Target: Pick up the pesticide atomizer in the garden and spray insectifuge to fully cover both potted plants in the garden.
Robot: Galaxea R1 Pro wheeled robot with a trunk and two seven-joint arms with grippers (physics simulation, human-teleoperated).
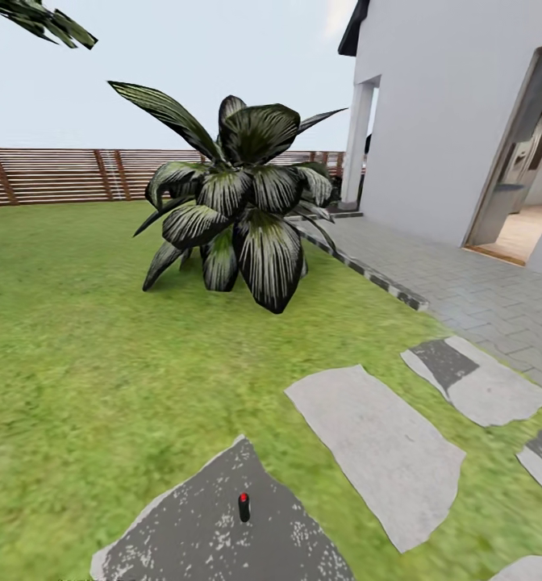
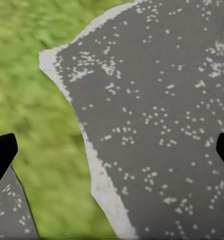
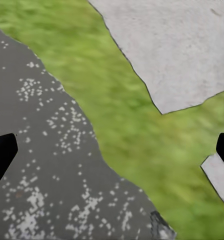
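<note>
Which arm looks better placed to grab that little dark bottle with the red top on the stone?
Probably the left, narrowly. The small dark red-topped bottle stands slightly left of centre on the dark speckled stone slab; the open left end effector faces mostly that slab.

dark speckled stone slab (image 2: pixel 162 125) with pale edge | lawn (image 2: pixel 37 125) beside it | left gripper (image 2: pixel 112 152) fingertips (image 2: pixel 2 150) spread wide

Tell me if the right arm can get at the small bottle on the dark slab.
Probably yes: the bottle stands upright and alone on the dark slab, nothing crowding it. The right pincer looks open over slab and grass.
</note>
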